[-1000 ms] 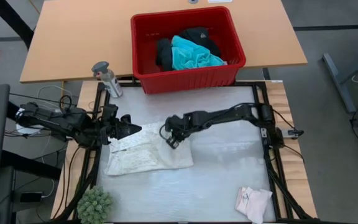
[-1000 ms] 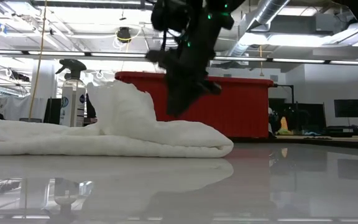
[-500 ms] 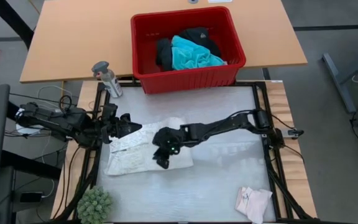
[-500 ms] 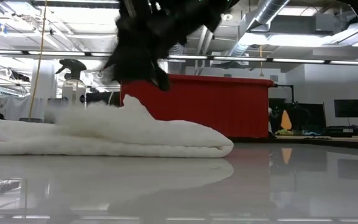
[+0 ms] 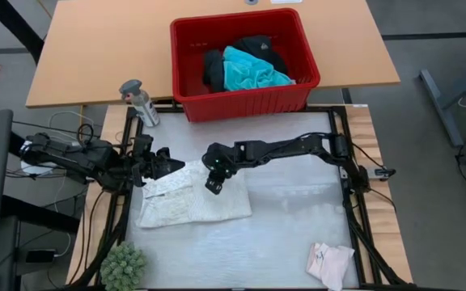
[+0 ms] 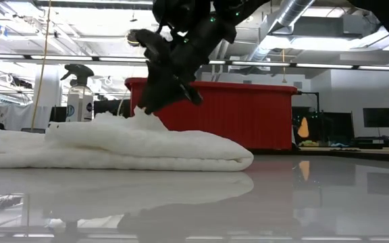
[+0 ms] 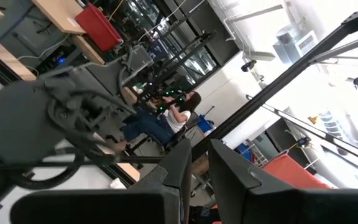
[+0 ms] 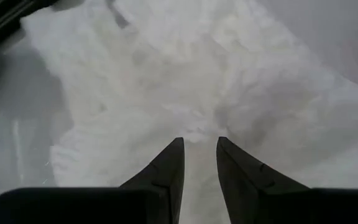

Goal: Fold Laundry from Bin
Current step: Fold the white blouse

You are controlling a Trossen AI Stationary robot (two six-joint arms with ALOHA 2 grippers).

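I've got the right gripper (image 5: pixel 211 184) over the white top (image 5: pixel 192 199), fingers slightly apart with nothing between them; it's mid-fold on the table. The left gripper (image 5: pixel 171 166) sits nearly closed high above the table. The turquoise shirt (image 5: pixel 252 69) and black clothes (image 5: pixel 213 68) wait in the bin (image 5: pixel 241 103); a pink piece (image 5: pixel 330 263) lies near the table corner.

Bright, even overhead light; ceiling strip lamps (image 6: pixel 80 59) glare at table level, the glossy white tabletop (image 6: pixel 262 202) mirrors them, and the dark right arm (image 6: pixel 174 54) smears with motion blur.
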